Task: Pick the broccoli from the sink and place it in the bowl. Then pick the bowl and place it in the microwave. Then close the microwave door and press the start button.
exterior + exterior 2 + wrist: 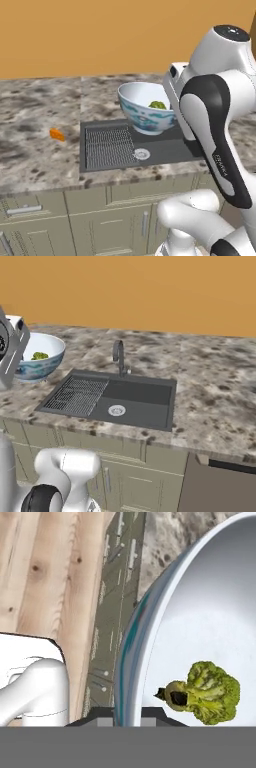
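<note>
I am looking at a kitchen with a mottled stone surface point(35, 150) under an orange wall point(100, 35). Nearest me, beige cabinet doors point(75, 220) run below the surface's front edge. Behind that edge lies the sink point(140, 401), with the ribbed rack point(77, 393) in its left half and the round drain point(116, 410) beside the rack. A small orange object point(57, 134) lies on the surface left of the sink, apart from it. In the hand view the gripper point(129, 717) is clamped on the rim of the bowl point(200, 612), one finger on each side of the wall. The broccoli point(210, 692) lies inside the bowl on its white floor. I cannot tell whether the bowl touches the surface. The faucet point(118, 356) stands at the sink's back edge.
</note>
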### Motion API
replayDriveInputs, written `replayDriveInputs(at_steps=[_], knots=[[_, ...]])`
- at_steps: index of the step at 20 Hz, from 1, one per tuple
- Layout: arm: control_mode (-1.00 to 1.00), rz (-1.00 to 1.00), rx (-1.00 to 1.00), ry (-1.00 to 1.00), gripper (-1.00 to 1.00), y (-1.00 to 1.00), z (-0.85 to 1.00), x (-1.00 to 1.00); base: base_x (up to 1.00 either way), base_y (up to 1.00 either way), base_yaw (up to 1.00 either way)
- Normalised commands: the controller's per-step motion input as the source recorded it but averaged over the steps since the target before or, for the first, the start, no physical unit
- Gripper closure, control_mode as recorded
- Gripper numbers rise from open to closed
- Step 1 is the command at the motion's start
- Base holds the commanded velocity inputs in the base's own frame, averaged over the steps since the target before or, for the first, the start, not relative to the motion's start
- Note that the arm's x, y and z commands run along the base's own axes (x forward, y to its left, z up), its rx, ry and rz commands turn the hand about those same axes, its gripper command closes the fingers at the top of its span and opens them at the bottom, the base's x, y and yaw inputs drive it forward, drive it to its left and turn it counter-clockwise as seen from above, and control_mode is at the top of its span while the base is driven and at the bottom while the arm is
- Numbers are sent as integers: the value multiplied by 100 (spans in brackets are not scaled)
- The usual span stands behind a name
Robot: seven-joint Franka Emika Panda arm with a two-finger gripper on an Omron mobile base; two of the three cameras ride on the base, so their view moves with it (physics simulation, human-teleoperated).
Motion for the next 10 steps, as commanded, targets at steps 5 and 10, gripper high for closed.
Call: replayDriveInputs(at_steps=[5,10], knots=[[100,0,0,0,100,0,0,0,-10,0,52],[100,0,0,0,100,0,0,0,0,4,62]])
